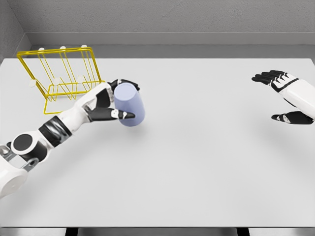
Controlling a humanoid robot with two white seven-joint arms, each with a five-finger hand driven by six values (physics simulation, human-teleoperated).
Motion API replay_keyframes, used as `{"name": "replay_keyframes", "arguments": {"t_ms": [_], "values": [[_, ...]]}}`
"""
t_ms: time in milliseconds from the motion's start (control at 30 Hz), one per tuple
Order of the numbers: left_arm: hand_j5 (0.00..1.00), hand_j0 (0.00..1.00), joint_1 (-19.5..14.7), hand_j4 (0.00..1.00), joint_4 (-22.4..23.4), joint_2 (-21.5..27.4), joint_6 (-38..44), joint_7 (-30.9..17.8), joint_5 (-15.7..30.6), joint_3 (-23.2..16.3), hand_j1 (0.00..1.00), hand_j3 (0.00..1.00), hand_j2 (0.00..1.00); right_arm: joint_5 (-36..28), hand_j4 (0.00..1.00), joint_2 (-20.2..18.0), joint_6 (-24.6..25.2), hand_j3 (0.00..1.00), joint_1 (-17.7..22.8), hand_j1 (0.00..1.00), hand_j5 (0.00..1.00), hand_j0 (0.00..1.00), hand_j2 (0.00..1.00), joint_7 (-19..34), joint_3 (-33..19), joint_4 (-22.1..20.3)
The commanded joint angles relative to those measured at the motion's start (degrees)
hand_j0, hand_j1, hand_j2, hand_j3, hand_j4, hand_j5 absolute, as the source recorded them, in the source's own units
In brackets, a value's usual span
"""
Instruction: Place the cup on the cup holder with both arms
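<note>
We see the left hand (109,104) wrapped around the cup (130,104), its thumb lying across the front of the cup's wall and its fingers curling over the far side near the rim. The cup is a pale lavender cylinder (tilted, its top leaning toward eleven o'clock), and we cannot tell whether its base touches the counter (197,167) or hangs just above it. The left arm runs from the hand down toward eight o'clock and leaves at the lower left corner. At about ten o'clock from the cup, just beside the hand, stands the cup holder (61,73), a yellow wire rack with white-tipped pegs. Well apart, at three o'clock near the right edge, the right hand (285,98) hovers with fingers spread, holding nothing.
</note>
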Motion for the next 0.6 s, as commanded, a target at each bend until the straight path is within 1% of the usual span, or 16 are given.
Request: {"name": "replay_keyframes", "arguments": {"t_ms": [0,233,567], "values": [[0.65,0.65,0.0,0.65,-0.2,1.29,-1.04,0.03,0.8,0.57,0.65,0.65,0.65,-0.42,1.0,-0.05,0.14,1.0,0.0,1.0,1.0,1.0,1.0,0.02,-0.03,0.01],[0.65,0.65,-0.35,0.65,-0.28,3.67,-1.22,0.03,2.47,2.86,0.65,0.65,0.65,-0.42,1.0,-0.05,0.14,1.0,0.0,1.0,1.0,1.0,1.0,-0.07,-0.03,0.01],[0.65,0.65,-2.72,0.65,-0.2,4.55,-1.22,0.11,3.09,3.3,0.65,0.65,0.65,-0.42,1.0,-0.05,0.14,1.0,0.0,1.0,1.0,1.0,1.0,-0.07,0.06,0.01]]}}
